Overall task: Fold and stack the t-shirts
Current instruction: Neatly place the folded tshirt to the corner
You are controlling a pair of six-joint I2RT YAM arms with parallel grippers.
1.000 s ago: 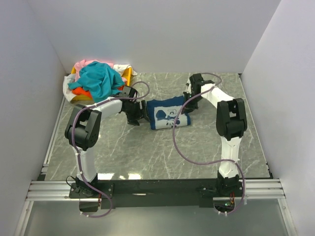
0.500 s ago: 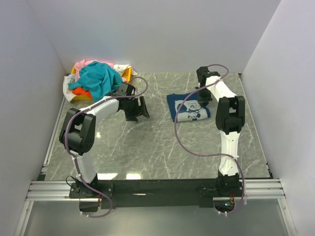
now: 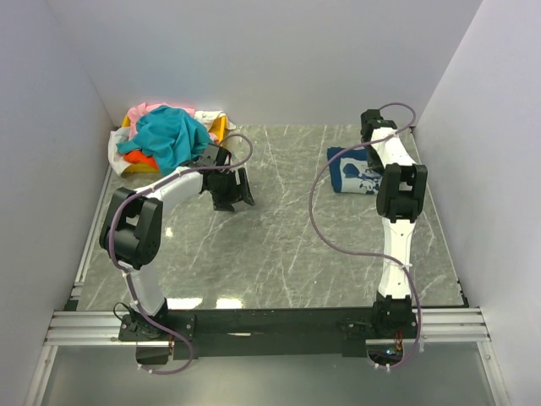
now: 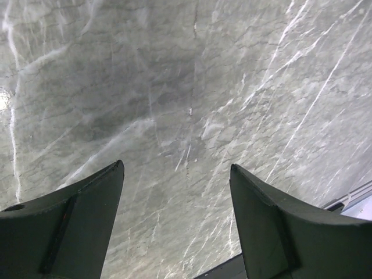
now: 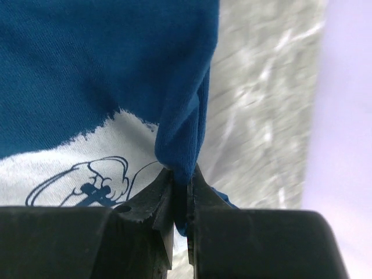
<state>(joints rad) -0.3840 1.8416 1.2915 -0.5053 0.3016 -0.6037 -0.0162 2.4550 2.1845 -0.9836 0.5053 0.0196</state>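
A folded navy blue t-shirt [image 3: 355, 172] with a white print lies at the far right of the table. My right gripper [image 3: 373, 149] is shut on its edge; the right wrist view shows a fold of blue cloth [image 5: 180, 104] pinched between the jaws. A pile of t-shirts sits at the far left: teal [image 3: 169, 137] on top, orange [image 3: 139, 157], pink [image 3: 148, 109] and white [image 3: 116, 150] beneath. My left gripper [image 3: 235, 194] is open and empty over bare table right of the pile; its fingers [image 4: 70, 221] show only marble between them.
The shirt pile rests in a yellow tray [image 3: 219, 127] at the far left corner. White walls close the table at the back and both sides; the right wall [image 3: 473, 161] is close to my right gripper. A purple cable [image 3: 317, 228] hangs over the table's right half.
My right gripper has dragged the folded navy shirt from the table's middle to the far right. My left gripper stayed open and barely moved.
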